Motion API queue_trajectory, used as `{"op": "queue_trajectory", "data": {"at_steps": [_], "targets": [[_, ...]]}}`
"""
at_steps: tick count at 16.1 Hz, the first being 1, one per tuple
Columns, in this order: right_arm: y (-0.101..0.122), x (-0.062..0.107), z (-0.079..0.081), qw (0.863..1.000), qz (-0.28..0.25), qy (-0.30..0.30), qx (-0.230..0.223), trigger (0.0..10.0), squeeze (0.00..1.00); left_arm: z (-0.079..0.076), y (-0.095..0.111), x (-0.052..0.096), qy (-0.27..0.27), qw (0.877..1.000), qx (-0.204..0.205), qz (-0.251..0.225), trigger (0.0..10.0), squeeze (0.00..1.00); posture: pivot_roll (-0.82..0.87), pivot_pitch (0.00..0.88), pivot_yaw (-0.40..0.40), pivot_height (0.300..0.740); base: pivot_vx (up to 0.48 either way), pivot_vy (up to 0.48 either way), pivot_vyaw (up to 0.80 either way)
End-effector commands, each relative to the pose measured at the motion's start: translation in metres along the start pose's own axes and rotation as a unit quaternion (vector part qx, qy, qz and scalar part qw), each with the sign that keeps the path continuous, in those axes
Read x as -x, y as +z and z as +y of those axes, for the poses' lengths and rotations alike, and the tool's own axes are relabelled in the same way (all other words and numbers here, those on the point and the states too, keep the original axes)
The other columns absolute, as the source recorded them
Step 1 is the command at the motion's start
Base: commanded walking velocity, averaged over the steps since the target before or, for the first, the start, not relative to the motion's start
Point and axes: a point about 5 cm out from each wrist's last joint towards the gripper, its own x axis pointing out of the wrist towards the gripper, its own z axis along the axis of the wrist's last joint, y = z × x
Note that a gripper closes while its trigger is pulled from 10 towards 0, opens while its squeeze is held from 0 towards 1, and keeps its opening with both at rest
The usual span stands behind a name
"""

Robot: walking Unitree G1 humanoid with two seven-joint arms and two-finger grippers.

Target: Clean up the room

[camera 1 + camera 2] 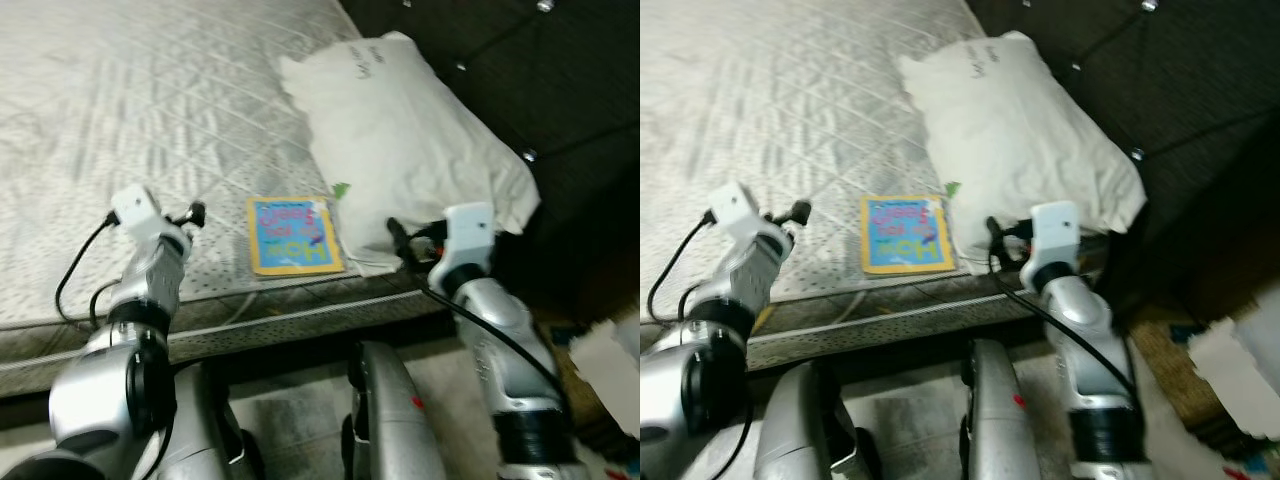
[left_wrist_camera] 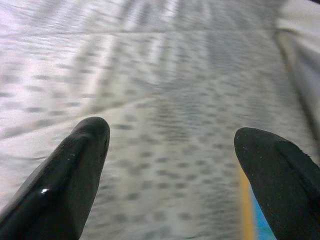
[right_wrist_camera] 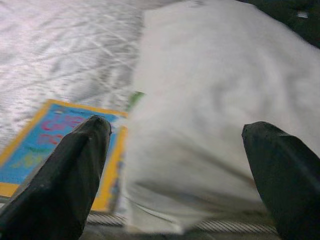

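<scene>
1. A blue book with a yellow border [image 1: 293, 235] lies flat near the edge of the bed's quilted mattress [image 1: 150, 110], just beside a white pillow [image 1: 410, 140].
2. The left gripper [image 2: 170, 145] hovers over bare mattress to the book's left, jaws wide and empty.
3. The right gripper [image 3: 175, 145] faces the pillow's near corner, jaws wide and empty, the book beside one finger.
4. A dark tufted headboard [image 1: 540, 80] stands behind the pillow.

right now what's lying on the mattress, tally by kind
white pillow: 1
picture book with a yellow border: 1
small green scrap at the pillow's edge: 1
total: 3
</scene>
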Motion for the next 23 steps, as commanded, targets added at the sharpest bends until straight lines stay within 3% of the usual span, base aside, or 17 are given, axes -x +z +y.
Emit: {"op": "queue_trajectory", "data": {"at_steps": [1,2,3,6,7,8,9,10,11,13,15,18,20,23], "targets": [[0.000,-0.006,0.005,1.000,-0.007,0.007,-0.009,10.0,0.00,0.001,-0.001,0.005,0.008,0.999,-0.031,-0.022,10.0,1.00,-0.15,0.000,-0.038,0.549,0.000,0.000,0.00],[-0.002,-0.014,0.014,1.000,-0.008,0.021,-0.021,10.0,0.00,0.002,-0.004,0.013,0.017,0.996,-0.071,-0.042,10.0,1.00,-0.13,0.000,-0.033,0.549,0.000,0.000,0.00],[-0.002,-0.015,0.017,0.999,-0.008,0.026,-0.023,10.0,0.00,0.002,-0.005,0.016,0.021,0.995,-0.087,-0.049,10.0,1.00,-0.12,0.000,-0.032,0.549,0.000,0.000,0.00],[-0.002,-0.038,0.032,0.998,-0.022,0.043,-0.039,10.0,0.00,-0.019,-0.007,0.035,-0.052,0.968,-0.212,-0.121,10.0,1.00,-0.07,0.000,0.000,0.549,0.000,0.000,0.00],[-0.001,-0.041,0.033,0.998,-0.027,0.040,-0.039,10.0,0.00,-0.026,-0.004,0.038,-0.067,0.962,-0.231,-0.134,10.0,0.82,-0.06,0.000,0.006,0.549,0.000,0.000,0.00],[0.000,-0.043,0.033,0.998,-0.033,0.037,-0.044,10.0,0.00,-0.033,0.000,0.042,-0.071,0.953,-0.253,-0.150,10.0,0.00,-0.06,0.000,0.015,0.549,0.000,0.000,0.00],[0.000,-0.043,0.034,0.998,-0.034,0.036,-0.045,10.0,0.00,-0.035,0.002,0.043,-0.069,0.951,-0.260,-0.155,10.0,0.00,-0.06,0.000,0.015,0.549,0.000,0.000,0.00],[-0.001,-0.044,0.033,0.998,-0.039,0.031,-0.049,10.0,0.00,-0.040,0.006,0.046,-0.060,0.935,-0.309,-0.162,10.0,0.00,-0.06,0.000,0.026,0.549,0.000,0.000,0.00],[-0.002,-0.045,0.030,0.997,-0.049,0.017,-0.053,10.0,0.00,-0.047,0.004,0.052,-0.122,0.937,-0.280,-0.171,10.0,0.00,-0.06,0.000,0.032,0.549,0.000,0.000,0.00],[-0.002,-0.044,0.025,0.997,-0.060,0.001,-0.050,10.0,0.00,-0.042,-0.003,0.054,-0.093,0.942,-0.276,-0.168,10.0,0.00,-0.07,0.000,0.035,0.549,0.000,0.000,0.00],[-0.005,-0.043,0.018,0.997,-0.062,-0.019,-0.047,10.0,0.00,-0.042,-0.009,0.058,-0.095,0.956,-0.229,-0.155,10.0,0.00,-0.08,0.000,0.030,0.549,0.000,0.000,0.00],[-0.001,-0.043,0.015,0.995,-0.075,-0.035,-0.057,10.0,0.00,-0.041,-0.003,0.063,-0.093,0.955,-0.214,-0.183,10.0,0.00,-0.06,0.000,0.007,0.549,0.000,0.000,0.00],[0.008,-0.047,0.020,0.993,-0.095,-0.018,-0.066,10.0,0.00,-0.026,-0.016,0.070,-0.106,0.967,-0.185,-0.137,10.0,0.00,-0.03,0.000,-0.021,0.549,0.000,0.000,-0.23],[0.008,-0.047,0.023,0.992,-0.095,-0.009,-0.078,10.0,0.00,-0.016,-0.032,0.078,-0.123,0.966,-0.193,-0.121,10.0,0.00,-0.04,0.000,-0.016,0.549,0.000,0.000,-0.56]]}}
